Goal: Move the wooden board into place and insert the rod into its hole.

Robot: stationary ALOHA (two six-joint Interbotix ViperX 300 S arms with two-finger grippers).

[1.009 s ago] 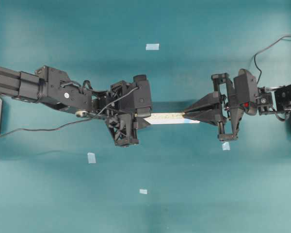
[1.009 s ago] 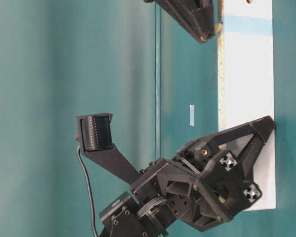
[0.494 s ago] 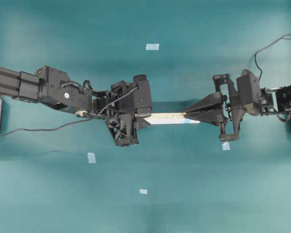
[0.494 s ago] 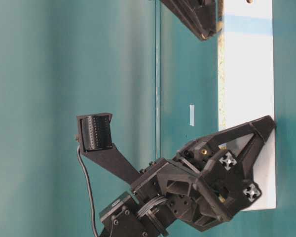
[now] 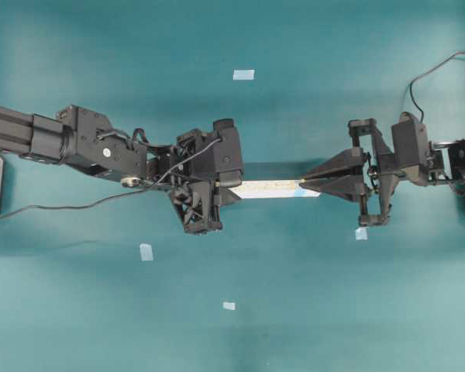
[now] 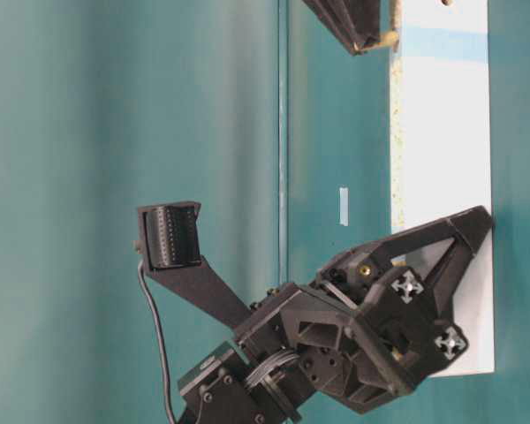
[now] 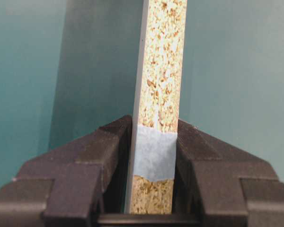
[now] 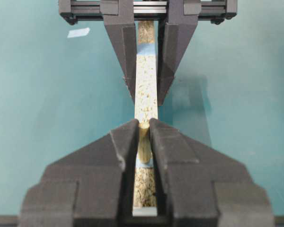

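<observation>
From the overhead view, two black robot arms are reaching toward each other across a teal table. The left gripper is clamping one end of a long, narrow, pale speckled wooden board, holding it on edge between the arms. The right gripper is meeting the board's far end, where a bluish band shows. Small pale-blue tape squares are lying scattered on the table, well apart from the board.

The table-level view is turned sideways. The board's broad white face is showing, with the left gripper's fingers pressing on it near one end. At the other end, the right gripper's tip is carrying a short cream-coloured cylindrical rod just beside the board's speckled edge; a small dark hole is sitting at the frame's border.

From the left wrist view, the jaws are squeezing the board's faces at a blue tape band.

From the right wrist view, the jaws are closed on the rod, which is pointing down at the board's narrow edge.

The risk, as I judge it, is misalignment: the hole is not visible from the rod's side, so a slightly tilted rod could jam, slip in the jaws, or push the board out of the left grip.
</observation>
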